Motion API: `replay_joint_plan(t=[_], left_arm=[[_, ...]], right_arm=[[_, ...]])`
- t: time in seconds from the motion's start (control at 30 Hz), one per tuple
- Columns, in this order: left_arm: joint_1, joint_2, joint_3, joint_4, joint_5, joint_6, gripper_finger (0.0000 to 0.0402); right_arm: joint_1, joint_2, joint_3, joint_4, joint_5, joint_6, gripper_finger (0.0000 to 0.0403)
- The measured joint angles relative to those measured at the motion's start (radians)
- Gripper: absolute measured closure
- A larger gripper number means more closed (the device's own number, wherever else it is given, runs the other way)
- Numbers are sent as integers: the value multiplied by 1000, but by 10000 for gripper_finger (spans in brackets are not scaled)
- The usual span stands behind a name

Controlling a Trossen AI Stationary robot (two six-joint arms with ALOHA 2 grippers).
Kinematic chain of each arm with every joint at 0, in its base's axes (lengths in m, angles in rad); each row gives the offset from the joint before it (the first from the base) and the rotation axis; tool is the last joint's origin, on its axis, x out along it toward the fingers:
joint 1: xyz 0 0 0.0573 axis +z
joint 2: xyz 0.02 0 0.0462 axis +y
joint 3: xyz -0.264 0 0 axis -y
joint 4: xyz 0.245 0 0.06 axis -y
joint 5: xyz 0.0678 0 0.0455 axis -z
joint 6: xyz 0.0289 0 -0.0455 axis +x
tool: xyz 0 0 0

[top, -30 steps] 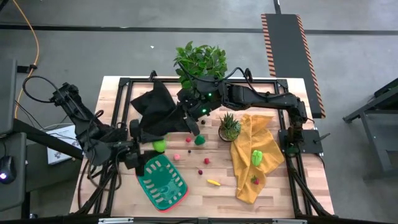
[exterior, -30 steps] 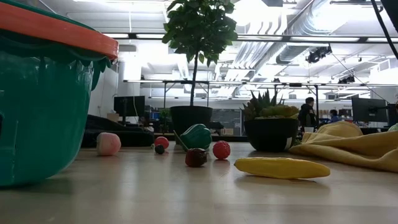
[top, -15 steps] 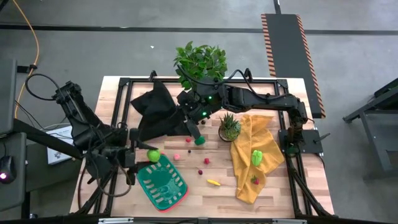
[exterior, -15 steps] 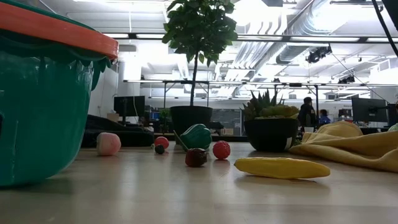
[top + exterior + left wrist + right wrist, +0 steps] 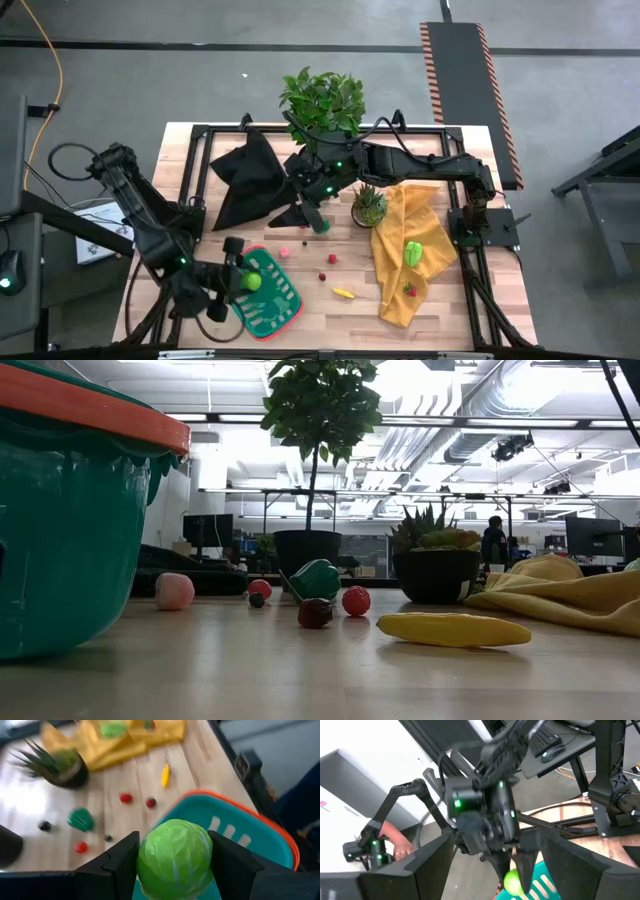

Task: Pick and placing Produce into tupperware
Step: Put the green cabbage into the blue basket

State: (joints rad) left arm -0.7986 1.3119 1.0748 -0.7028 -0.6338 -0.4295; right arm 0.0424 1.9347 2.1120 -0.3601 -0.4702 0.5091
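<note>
Clamped between the 2 dark fingers of the left gripper [image 5: 175, 865], a round pale-green toy cabbage [image 5: 174, 856] is held over the near-left part of the shallow green rounded-rectangular tupperware with a red rim [image 5: 290, 315], as the high view confirms with the left gripper [image 5: 240, 281] at the container's left edge. The step in hand is judged to be the carry-and-place of this piece: what is called for next is a short lowering over the pale-marked floor of the tupperware and a release of the fingers, with care that the ball does not roll back over the rim. The right gripper [image 5: 312, 213] is held with its fingers spread wide and empty, above the front edge of a crumpled black cloth [image 5: 250, 180] and close to a dark-green toy vegetable [image 5: 321, 226]. Left loose on the pale wooden table [image 5: 450, 310] are a small pink fruit [image 5: 174, 591], 2 small red fruits [image 5: 355, 600], a dark-red one [image 5: 314, 613] and a yellow banana-like piece [image 5: 452, 629]; a bright-green piece [image 5: 412, 252] lies on a rumpled yellow cloth [image 5: 400, 290]. A small spiky potted plant [image 5: 368, 203] and a large leafy potted plant [image 5: 322, 98] are set toward the far side. Beyond the table, a bright workshop with ceiling ducts, monitors and a distant person [image 5: 494, 543] is seen.
</note>
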Motion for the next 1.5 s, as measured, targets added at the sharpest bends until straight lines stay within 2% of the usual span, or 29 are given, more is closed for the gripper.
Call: replay_joint_plan(t=[0.27, 1.13, 1.5], left_arm=[[0, 96, 0, 9, 62, -44, 201], [10, 150, -1, 21, 128, -77, 198], [94, 212, -1, 29, 253, -75, 197]], right_arm=[[24, 0, 0, 0, 0, 0, 116], [45, 0, 0, -1, 1, 0, 116], [59, 0, 0, -1, 0, 0, 116]])
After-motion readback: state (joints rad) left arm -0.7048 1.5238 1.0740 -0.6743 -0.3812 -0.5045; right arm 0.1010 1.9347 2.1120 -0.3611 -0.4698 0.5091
